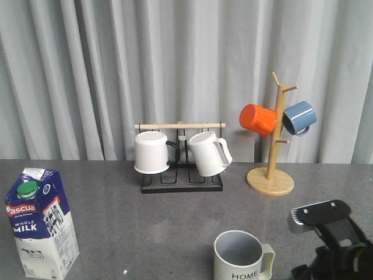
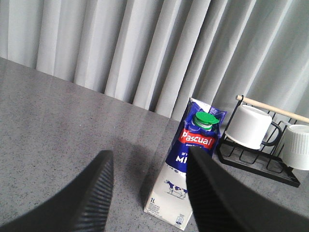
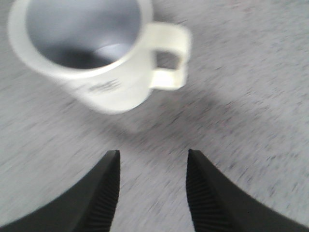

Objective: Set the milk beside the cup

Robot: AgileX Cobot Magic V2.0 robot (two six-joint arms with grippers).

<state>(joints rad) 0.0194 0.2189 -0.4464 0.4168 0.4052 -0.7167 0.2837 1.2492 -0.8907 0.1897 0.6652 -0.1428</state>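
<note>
So far no part of the placement is done: the milk [image 1: 41,221] stands upright on the surface [image 1: 145,221], well to the left of the cup [image 1: 242,256], not beside it. The left tool [image 2: 147,193] is open and empty, with the milk just beyond its fingers. The right tool [image 3: 149,188], near the cup, is likewise open and empty. Grasp, transfer and release all remain.

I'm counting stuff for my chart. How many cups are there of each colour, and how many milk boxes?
White mugs on the black rack: 2
Orange mug on the wooden tree: 1
Blue mug on the wooden tree: 1
Cream HOME cup on the table: 1
Milk cartons: 1
Total: 6
</note>
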